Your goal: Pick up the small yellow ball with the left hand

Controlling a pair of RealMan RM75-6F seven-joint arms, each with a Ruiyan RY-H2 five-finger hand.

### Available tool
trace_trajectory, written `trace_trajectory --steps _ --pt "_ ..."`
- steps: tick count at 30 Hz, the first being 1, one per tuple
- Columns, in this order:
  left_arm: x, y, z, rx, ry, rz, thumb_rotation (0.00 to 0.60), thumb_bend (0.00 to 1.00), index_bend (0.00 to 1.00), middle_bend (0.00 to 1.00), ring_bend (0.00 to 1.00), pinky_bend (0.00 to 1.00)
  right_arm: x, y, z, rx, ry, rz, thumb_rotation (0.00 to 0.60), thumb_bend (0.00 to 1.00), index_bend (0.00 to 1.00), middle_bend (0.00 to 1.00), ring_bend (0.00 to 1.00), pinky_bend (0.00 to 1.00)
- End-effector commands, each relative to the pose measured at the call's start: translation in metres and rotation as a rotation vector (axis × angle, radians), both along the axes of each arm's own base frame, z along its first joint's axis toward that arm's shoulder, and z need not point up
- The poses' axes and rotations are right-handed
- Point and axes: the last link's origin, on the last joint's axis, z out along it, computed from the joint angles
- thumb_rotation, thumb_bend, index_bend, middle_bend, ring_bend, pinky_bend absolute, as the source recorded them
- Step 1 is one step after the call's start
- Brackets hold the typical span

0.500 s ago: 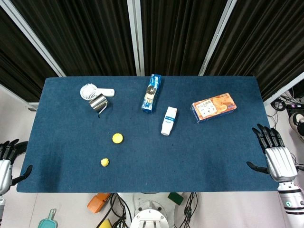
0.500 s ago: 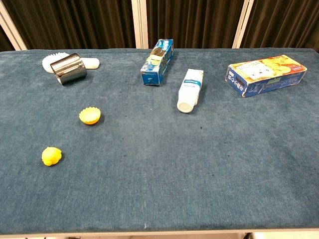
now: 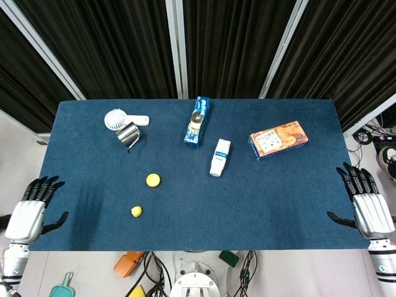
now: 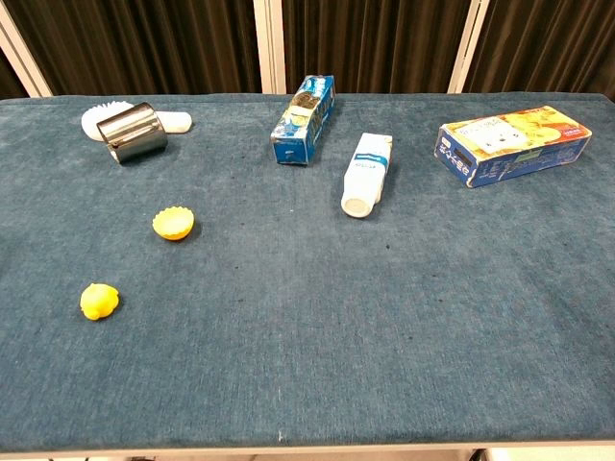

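table [image 4: 404,365]: matt blue cloth, napped | cup [image 4: 133,131]: shiny polished metal | biscuit box [image 4: 511,144]: glossy printed card

Head view looks steeply down from above the near edge, taking in the whole blue tabletop [image 3: 278,198], the curtains behind and the floor in front. Chest view sits lower and closer, facing across the tabletop [image 4: 384,365] toward the curtains. Both share the tabletop.

Bare blue cloth lies between the left hand [image 3: 30,213], fingers spread at the table's left edge, and the small yellow ball [image 3: 136,211], with only the yellow cap [image 3: 153,180] near it.
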Motion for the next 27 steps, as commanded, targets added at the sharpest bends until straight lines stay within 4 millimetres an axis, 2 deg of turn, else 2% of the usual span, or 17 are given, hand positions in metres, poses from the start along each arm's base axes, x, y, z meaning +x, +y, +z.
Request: trace_trajectory --steps 1,6,12,19,27 --pt "0.026 0.018 -0.034 -0.135 -0.016 -0.102 0.600 0.28 0.17 0.08 0.00 0.00 -0.002 0.001 0.000 0.000 -0.002 -0.005 0.600 0.15 0.00 0.04 0.00 0.06" --pt "0.051 0.037 -0.075 -0.273 -0.013 -0.183 0.600 0.26 0.20 0.08 0.00 0.00 -0.004 0.002 0.000 0.000 -0.002 -0.010 0.600 0.15 0.00 0.04 0.00 0.06" --pt "0.065 0.051 -0.111 -0.364 0.022 -0.212 0.600 0.26 0.23 0.08 0.00 0.00 -0.004 0.003 0.001 -0.004 0.002 -0.016 0.600 0.15 0.00 0.04 0.00 0.06" --pt "0.067 0.054 -0.128 -0.383 0.046 -0.198 0.600 0.27 0.29 0.08 0.00 0.00 -0.005 0.004 0.001 -0.006 0.005 -0.023 0.600 0.15 0.00 0.04 0.00 0.06" --pt "0.062 0.054 -0.136 -0.379 0.058 -0.179 0.600 0.28 0.33 0.08 0.00 0.00 -0.004 0.003 0.000 -0.003 0.008 -0.023 0.600 0.15 0.00 0.04 0.00 0.06"
